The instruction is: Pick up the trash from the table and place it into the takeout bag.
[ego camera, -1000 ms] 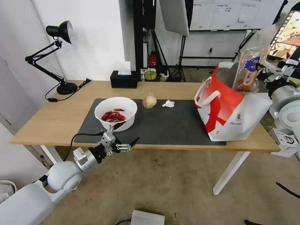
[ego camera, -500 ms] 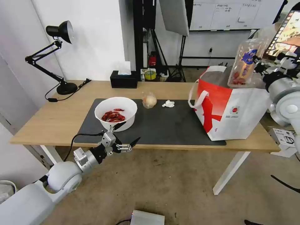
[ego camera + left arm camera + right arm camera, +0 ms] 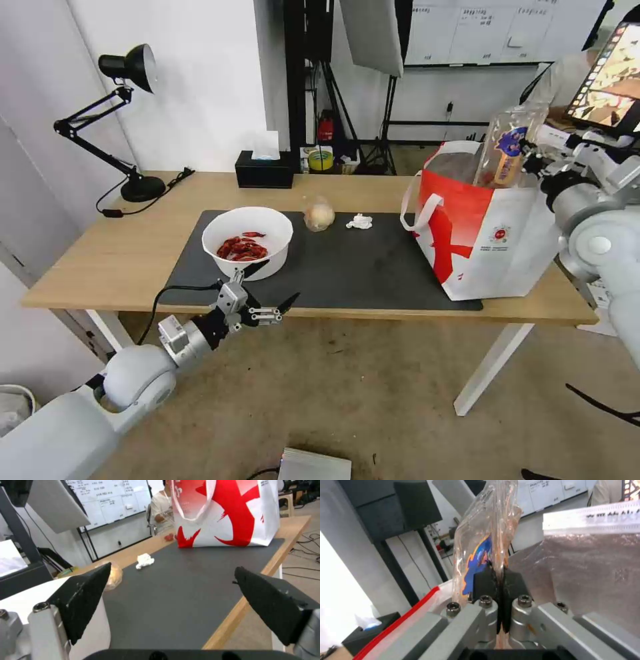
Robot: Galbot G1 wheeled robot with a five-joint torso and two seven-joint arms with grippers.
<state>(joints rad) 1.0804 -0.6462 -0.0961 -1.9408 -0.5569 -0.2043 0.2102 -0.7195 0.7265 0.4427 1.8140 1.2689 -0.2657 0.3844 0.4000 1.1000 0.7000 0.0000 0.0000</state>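
**Clear tray held over the open takeout bag**

At the left, the left gripper point(image 3: 277, 288) hangs just off the table's near edge, in front of the bowl, its two black wedge fingers point(image 3: 85, 597) spread wide with nothing between them. The table point(image 3: 100, 260) is a long, smooth, light-wood top on white legs, carrying a flat, matte dark grey mat point(image 3: 347, 267). On the mat's left end stands a round white bowl point(image 3: 248, 241) of glossy red shells. Farther back, near the mat's far edge, sits a small clear bag point(image 3: 319, 214) with a rounded beige lump, and just right of it a crumpled white tissue point(image 3: 359, 221). The middle of the mat lies bare. At the right end stands the takeout bag point(image 3: 483, 250), upright and boxy, red and white, mouth open, its silver foil lining point(image 3: 593, 577) crinkled. Above that mouth the right gripper point(image 3: 496, 580) pinches the rim of the thin clear plastic tray point(image 3: 505, 155), fingers pressed together on it; the tray stands on edge, its lower part inside the bag.
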